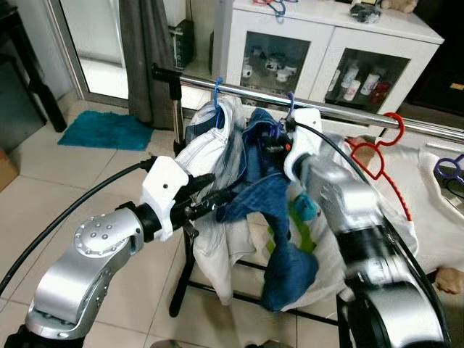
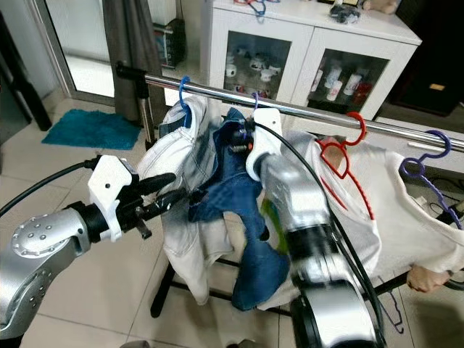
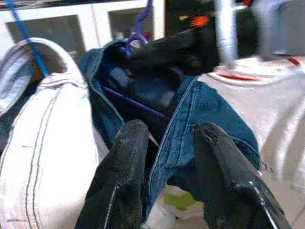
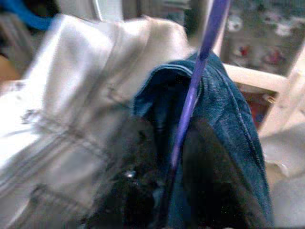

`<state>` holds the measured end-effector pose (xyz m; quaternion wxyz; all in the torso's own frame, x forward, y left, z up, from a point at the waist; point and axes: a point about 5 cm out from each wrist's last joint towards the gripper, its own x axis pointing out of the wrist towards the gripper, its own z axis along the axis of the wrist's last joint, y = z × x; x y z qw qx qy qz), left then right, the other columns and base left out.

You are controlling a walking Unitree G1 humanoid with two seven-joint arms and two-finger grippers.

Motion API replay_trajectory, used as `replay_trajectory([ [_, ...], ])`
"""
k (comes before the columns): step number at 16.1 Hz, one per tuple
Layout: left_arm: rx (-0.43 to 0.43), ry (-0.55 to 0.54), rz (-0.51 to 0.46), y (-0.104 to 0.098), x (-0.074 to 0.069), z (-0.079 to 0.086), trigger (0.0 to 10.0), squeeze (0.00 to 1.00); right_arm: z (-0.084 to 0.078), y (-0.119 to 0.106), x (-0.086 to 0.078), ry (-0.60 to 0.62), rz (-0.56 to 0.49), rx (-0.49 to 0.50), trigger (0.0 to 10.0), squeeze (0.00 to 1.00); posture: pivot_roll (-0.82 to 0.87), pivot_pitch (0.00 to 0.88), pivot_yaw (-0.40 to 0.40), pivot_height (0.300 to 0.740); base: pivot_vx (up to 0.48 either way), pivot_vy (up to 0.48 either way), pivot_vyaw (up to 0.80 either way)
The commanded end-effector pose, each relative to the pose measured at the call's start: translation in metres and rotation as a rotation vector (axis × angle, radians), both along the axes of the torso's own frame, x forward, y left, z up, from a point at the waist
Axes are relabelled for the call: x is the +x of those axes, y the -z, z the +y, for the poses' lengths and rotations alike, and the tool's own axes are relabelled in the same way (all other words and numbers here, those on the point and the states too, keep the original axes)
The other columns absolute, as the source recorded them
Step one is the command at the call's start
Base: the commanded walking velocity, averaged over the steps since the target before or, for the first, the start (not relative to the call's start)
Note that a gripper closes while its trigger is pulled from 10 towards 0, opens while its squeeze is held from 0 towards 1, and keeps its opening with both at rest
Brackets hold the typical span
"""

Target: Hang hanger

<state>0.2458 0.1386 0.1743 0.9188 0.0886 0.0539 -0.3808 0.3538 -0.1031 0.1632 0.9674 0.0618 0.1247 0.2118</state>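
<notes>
A purple hanger (image 4: 200,62) carrying a blue denim garment (image 1: 279,210) has its hook (image 1: 290,100) at the steel rail (image 1: 341,110). My right gripper (image 1: 279,141) reaches in from below the rail and is shut on the hanger's purple stem, which runs between its fingers (image 4: 209,157). My left gripper (image 1: 214,190) is lower and to the left. It stands open with the denim's hem lying between its fingers (image 3: 124,162). White jeans (image 1: 210,145) on a blue hanger (image 1: 217,90) hang just left of the denim.
A red hanger (image 1: 377,156) and another purple hanger (image 2: 428,156), both with white shirts, hang further right on the rail. A white glass-door cabinet (image 1: 290,29) stands behind. A teal mat (image 1: 105,129) lies on the tiled floor at left. The rack's black legs (image 1: 181,290) stand below.
</notes>
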Motion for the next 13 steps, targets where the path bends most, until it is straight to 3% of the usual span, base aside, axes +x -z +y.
replay_trajectory([
  [1,-0.002,-0.033,-0.011,0.000,0.002,0.003,10.0,0.00,-0.001,-0.012,-0.006,-0.047,-0.041,0.020,10.0,1.00,0.14,0.000,-0.086,0.740,0.000,0.000,0.00],
  [3,-0.028,-0.050,0.008,0.002,0.004,0.003,10.0,0.00,-0.013,-0.020,-0.018,-0.058,-0.086,0.043,10.0,1.00,0.13,0.000,-0.082,0.740,0.000,0.000,0.00],
  [4,-0.045,-0.050,0.033,0.004,0.003,0.002,10.0,0.92,-0.022,-0.024,-0.029,-0.070,-0.102,0.049,10.0,1.00,0.13,0.000,-0.076,0.740,0.000,0.000,0.00],
  [5,-0.059,-0.048,0.044,0.005,0.002,0.002,10.0,1.00,-0.025,-0.025,-0.036,-0.092,-0.114,0.034,10.0,1.00,0.12,0.000,-0.073,0.740,0.000,0.000,0.00],
  [7,-0.077,-0.063,0.044,0.006,0.002,0.002,10.0,1.00,-0.040,-0.030,-0.055,-0.090,-0.137,0.056,10.0,1.00,0.12,0.000,-0.067,0.740,0.000,0.000,0.00],
  [10,-0.060,-0.104,0.032,0.011,0.004,0.003,10.0,1.00,-0.048,-0.035,-0.061,-0.049,-0.186,0.091,10.0,1.00,0.11,0.000,-0.061,0.740,0.000,0.000,0.00],
  [13,-0.066,-0.218,-0.009,0.010,0.008,0.010,10.0,1.00,-0.061,-0.036,-0.069,0.110,-0.271,0.014,10.0,1.00,0.12,0.000,-0.075,0.740,0.000,0.000,0.00],
])
